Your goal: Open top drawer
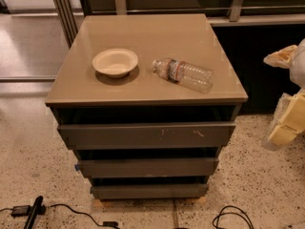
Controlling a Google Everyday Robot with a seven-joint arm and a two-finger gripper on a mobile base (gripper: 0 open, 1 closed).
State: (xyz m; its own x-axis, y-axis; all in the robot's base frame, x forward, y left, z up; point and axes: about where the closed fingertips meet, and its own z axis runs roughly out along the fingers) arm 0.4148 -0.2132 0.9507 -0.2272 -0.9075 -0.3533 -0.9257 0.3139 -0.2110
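Note:
The top drawer (147, 135) is the widest dark grey front of the cabinet, with small pale scratch marks right of centre. It sits under a dark gap below the tan cabinet top (147, 37) and juts slightly further forward than the two fronts below. My gripper (282, 92) is at the right edge of the camera view, to the right of the cabinet and apart from it. Its two pale fingers stand apart with nothing between them.
A cream bowl (115, 62) and a clear plastic bottle (183, 74) lying on its side rest on the cabinet top. Two shorter grey drawer fronts (147, 167) sit below. Black cables (231, 217) and a plug (24, 210) lie on the speckled floor in front.

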